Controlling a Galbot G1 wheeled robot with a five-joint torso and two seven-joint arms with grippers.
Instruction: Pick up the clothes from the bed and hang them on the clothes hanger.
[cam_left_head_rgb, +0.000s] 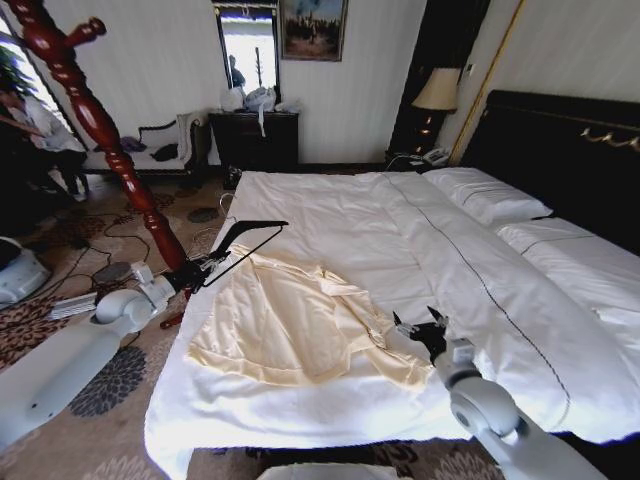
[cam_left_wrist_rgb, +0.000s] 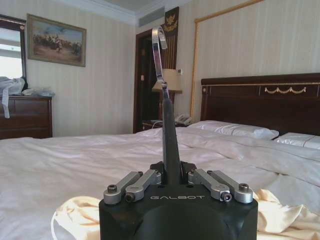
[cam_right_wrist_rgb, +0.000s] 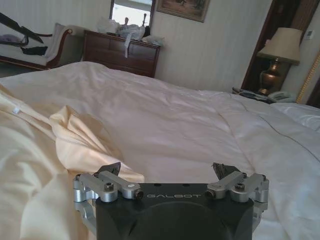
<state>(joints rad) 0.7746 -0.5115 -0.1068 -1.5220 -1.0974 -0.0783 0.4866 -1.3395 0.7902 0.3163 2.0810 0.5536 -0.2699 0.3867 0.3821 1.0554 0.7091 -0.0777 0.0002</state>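
Observation:
The clothes (cam_left_head_rgb: 290, 325) are one cream long-sleeved garment lying spread on the near left part of the bed (cam_left_head_rgb: 400, 230). At the bed's left edge my left gripper (cam_left_head_rgb: 205, 268) is shut on the thin black clothes hanger (cam_left_head_rgb: 245, 240), held just above the garment's upper end. In the left wrist view the hanger's neck (cam_left_wrist_rgb: 170, 145) rises from between the fingers of my left gripper (cam_left_wrist_rgb: 171, 174) up to its metal hook (cam_left_wrist_rgb: 159, 45), with the clothes (cam_left_wrist_rgb: 75, 210) below. My right gripper (cam_left_head_rgb: 420, 328) stands open beside the garment's right sleeve. The right wrist view shows my right gripper (cam_right_wrist_rgb: 167, 170) with nothing between its fingers and the clothes (cam_right_wrist_rgb: 40, 165) beside it.
A tall reddish-brown wooden stand (cam_left_head_rgb: 90, 110) rises left of the bed, over carpet strewn with cables (cam_left_head_rgb: 90, 245). A dark dresser (cam_left_head_rgb: 255, 140) stands at the far wall and a lamp (cam_left_head_rgb: 437, 90) by the black headboard (cam_left_head_rgb: 560, 140). White pillows (cam_left_head_rgb: 490, 195) lie at right.

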